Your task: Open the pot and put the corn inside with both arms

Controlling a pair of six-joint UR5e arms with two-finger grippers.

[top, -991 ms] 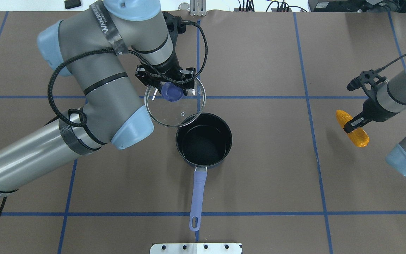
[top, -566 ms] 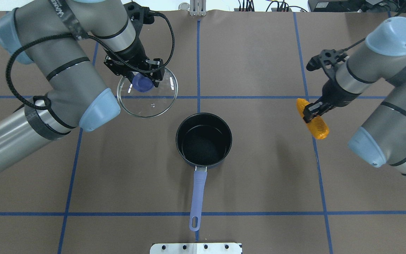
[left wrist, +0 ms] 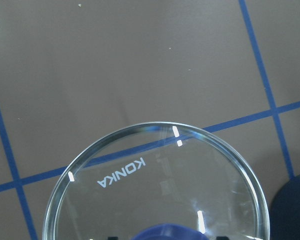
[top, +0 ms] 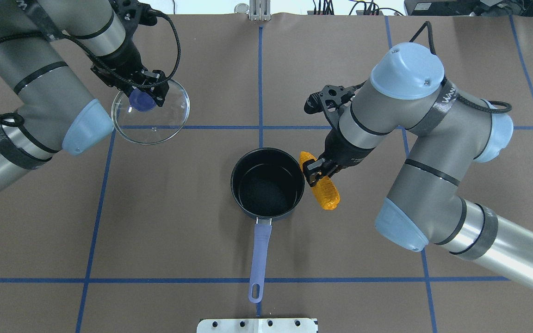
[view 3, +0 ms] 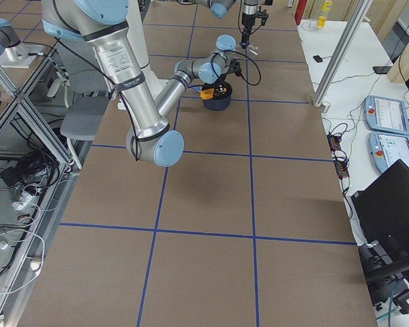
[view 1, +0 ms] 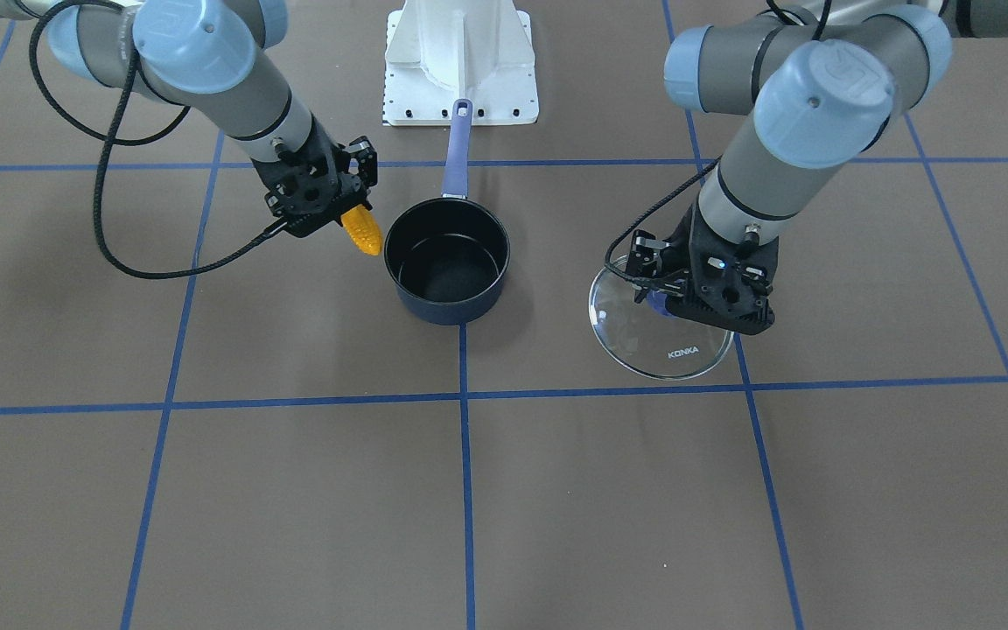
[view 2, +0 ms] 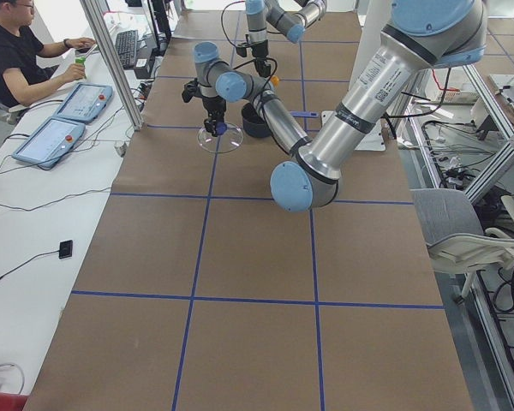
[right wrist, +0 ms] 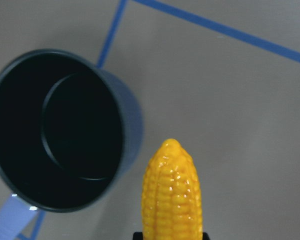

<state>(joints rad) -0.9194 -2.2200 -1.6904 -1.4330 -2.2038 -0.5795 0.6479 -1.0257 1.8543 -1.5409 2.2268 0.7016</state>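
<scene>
The navy pot (top: 267,183) stands open and empty at the table's middle, its purple handle (top: 259,256) pointing toward the table's near edge; it also shows in the front view (view 1: 447,260) and the right wrist view (right wrist: 60,130). My right gripper (top: 318,170) is shut on the orange-yellow corn (top: 322,186) and holds it in the air just beside the pot's right rim; the corn also shows in the front view (view 1: 362,229) and the right wrist view (right wrist: 172,192). My left gripper (top: 142,95) is shut on the blue knob of the clear glass lid (top: 151,118), far left of the pot.
A white mounting plate (top: 257,325) sits at the table's near edge, just past the handle's end. Blue tape lines cross the brown table cover (top: 340,259). An operator (view 2: 17,60) sits at a desk in the exterior left view.
My right arm has carried the corn leftward to the pot's right rim. My left arm has carried the lid further left and away from the pot.
</scene>
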